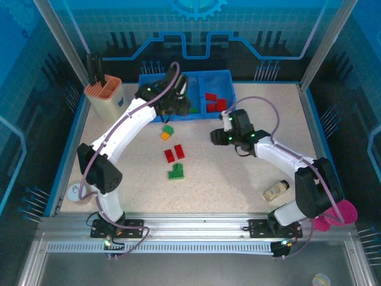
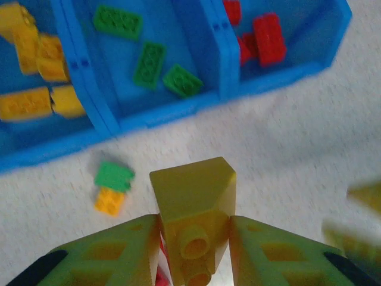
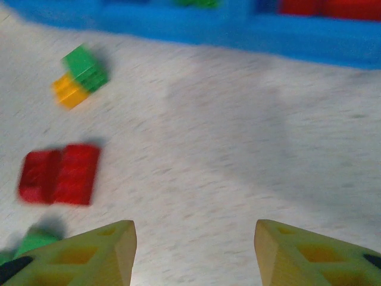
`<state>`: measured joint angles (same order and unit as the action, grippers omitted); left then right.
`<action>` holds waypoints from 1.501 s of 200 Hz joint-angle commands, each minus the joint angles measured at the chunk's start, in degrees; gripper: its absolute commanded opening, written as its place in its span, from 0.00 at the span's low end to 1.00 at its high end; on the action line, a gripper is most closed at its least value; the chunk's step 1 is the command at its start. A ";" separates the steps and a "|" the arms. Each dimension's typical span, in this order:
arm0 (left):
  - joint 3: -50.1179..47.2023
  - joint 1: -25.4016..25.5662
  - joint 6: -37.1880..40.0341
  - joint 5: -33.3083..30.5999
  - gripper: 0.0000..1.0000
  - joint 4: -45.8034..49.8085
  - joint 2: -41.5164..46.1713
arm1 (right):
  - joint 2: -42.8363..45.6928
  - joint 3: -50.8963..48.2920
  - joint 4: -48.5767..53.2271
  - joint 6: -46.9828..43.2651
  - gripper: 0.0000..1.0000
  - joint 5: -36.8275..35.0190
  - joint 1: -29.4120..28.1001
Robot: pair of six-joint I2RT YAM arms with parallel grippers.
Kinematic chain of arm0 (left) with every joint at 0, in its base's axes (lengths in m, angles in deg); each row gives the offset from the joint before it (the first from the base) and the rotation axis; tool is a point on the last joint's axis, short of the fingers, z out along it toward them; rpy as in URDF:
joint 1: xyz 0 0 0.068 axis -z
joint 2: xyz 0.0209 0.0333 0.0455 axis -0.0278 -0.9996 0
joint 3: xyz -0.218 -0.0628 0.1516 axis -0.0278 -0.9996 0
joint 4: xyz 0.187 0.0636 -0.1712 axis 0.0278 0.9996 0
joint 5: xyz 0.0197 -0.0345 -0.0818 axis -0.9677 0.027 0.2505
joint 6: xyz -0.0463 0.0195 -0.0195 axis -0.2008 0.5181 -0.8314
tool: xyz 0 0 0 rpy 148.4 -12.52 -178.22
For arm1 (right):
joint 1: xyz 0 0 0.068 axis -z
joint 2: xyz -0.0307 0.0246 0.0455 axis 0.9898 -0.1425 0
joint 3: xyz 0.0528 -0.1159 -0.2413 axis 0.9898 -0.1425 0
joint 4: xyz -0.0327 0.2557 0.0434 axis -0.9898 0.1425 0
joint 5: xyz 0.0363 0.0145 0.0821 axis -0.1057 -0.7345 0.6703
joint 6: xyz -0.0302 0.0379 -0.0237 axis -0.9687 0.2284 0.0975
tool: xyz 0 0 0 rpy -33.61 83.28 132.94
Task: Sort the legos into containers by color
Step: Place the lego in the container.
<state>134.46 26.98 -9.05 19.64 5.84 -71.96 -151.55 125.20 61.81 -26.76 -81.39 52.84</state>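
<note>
My left gripper (image 2: 194, 238) is shut on a yellow lego (image 2: 193, 202), held above the table just in front of the blue tray (image 2: 172, 113); from above the gripper (image 1: 172, 106) is at the tray's front edge. The tray's left container holds yellow legos (image 2: 36, 71), the middle one green legos (image 2: 149, 62), the right one red legos (image 2: 265, 39). On the table lie a green-and-orange pair (image 1: 167, 132), two red legos (image 1: 174, 154) and a green lego (image 1: 175, 173). My right gripper (image 3: 195, 250) hangs open over bare table, right of the red legos (image 3: 58, 174).
A beige holder with an orange top (image 1: 104, 95) stands at the back left beside the tray. A small beige object (image 1: 275, 190) lies at the front right, with a pink cup (image 1: 336, 215) past the table's right corner. A white disc (image 1: 74, 192) sits at the left edge.
</note>
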 commanded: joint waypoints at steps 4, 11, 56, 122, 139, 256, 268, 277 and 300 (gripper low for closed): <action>5.80 -3.88 5.92 -0.35 0.35 -4.12 -6.77 | -0.20 1.10 5.24 1.46 0.57 -0.83 -7.62; 6.68 -5.20 6.25 -0.13 0.35 -5.08 -8.04 | -0.20 1.43 5.87 1.46 0.57 -1.84 -10.18; 9.25 -11.86 5.34 1.08 0.35 -10.84 -13.59 | -2.47 1.78 6.22 4.33 0.57 -3.82 -20.59; 10.78 -17.39 2.41 4.23 0.35 -15.43 -20.10 | -9.21 7.19 7.14 4.10 0.59 -0.87 -25.93; 11.73 -17.84 2.33 4.13 0.38 -15.29 -21.64 | -10.36 8.28 7.27 4.20 0.60 0.83 -26.12; 12.78 -20.84 4.21 5.45 0.56 -15.13 -21.02 | -18.76 15.95 16.50 15.20 0.91 0.06 -26.78; 12.10 -21.08 5.02 5.38 0.56 -15.65 -19.12 | -19.16 17.20 17.79 16.23 0.93 -0.37 -26.96; 11.61 -21.35 5.45 5.68 0.57 -16.09 -17.67 | -19.58 18.13 18.77 17.19 0.96 -0.87 -27.10; 10.35 -22.16 6.17 7.33 0.58 -16.97 -14.23 | -21.77 21.08 21.26 19.61 1.00 -0.58 -27.09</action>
<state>144.76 6.22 -4.96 24.68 -10.16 -93.40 -171.05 142.62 78.77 -11.62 -81.15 26.61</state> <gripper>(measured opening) 0.581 0.983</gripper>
